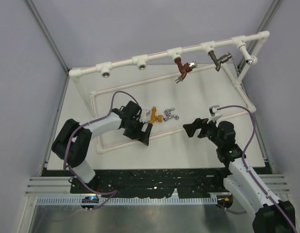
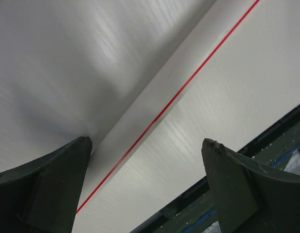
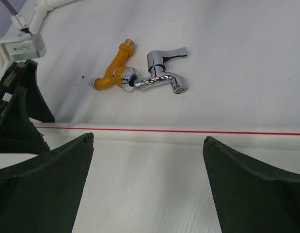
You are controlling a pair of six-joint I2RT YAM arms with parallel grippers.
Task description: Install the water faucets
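Observation:
The orange-yellow faucet (image 1: 156, 115) and the chrome faucet (image 1: 170, 114) lie touching on the white table, beyond the low front pipe (image 1: 169, 131). Both also show in the right wrist view, orange-yellow (image 3: 113, 68) and chrome (image 3: 162, 75). The red-brown faucet (image 1: 182, 68) and the dark grey faucet (image 1: 220, 59) hang from tee sockets on the raised white rail. My left gripper (image 1: 146, 132) is open and empty just left of the loose faucets, over the front pipe (image 2: 154, 107). My right gripper (image 1: 191, 128) is open and empty, facing the faucets across the pipe (image 3: 188, 136).
Two bare tee sockets (image 1: 105, 73) (image 1: 140, 62) sit on the rail's left part. The white pipe frame (image 1: 246, 77) borders the table on the back, right and front. The left gripper's body (image 3: 19, 111) shows at the left of the right wrist view.

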